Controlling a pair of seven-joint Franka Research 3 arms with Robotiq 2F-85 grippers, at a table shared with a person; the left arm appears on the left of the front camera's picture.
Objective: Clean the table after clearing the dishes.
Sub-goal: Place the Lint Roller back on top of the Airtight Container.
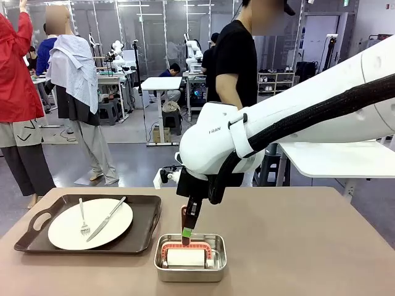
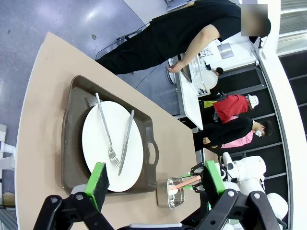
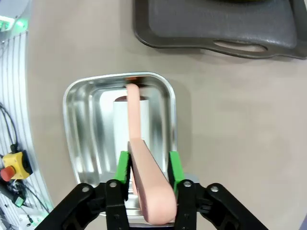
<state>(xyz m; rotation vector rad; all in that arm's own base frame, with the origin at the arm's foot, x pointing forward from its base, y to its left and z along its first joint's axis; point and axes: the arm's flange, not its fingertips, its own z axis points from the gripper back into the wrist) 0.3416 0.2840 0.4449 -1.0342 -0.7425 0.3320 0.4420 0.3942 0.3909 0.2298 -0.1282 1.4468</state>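
On the beige table (image 1: 296, 246) a white plate (image 1: 90, 223) with a fork (image 1: 83, 222) and a knife (image 1: 106, 219) lies on a dark brown tray (image 1: 147, 216) at the back left. My right gripper (image 1: 187, 231) hangs over the steel pan (image 1: 190, 275), its green pads closed on the pink handle of a scrubber (image 3: 144, 158) whose white head rests in the pan (image 3: 86, 124). High above the table, my left gripper (image 2: 154, 178) stands open and holds nothing, looking down on the plate (image 2: 103, 143) and tray (image 2: 72, 143).
A person in black (image 1: 234, 68) stands at the far edge of the table. A small white table (image 1: 339, 157) stands behind on the right. The tray's handle end (image 3: 216, 24) lies just past the pan. Bare tabletop stretches to the right of the pan.
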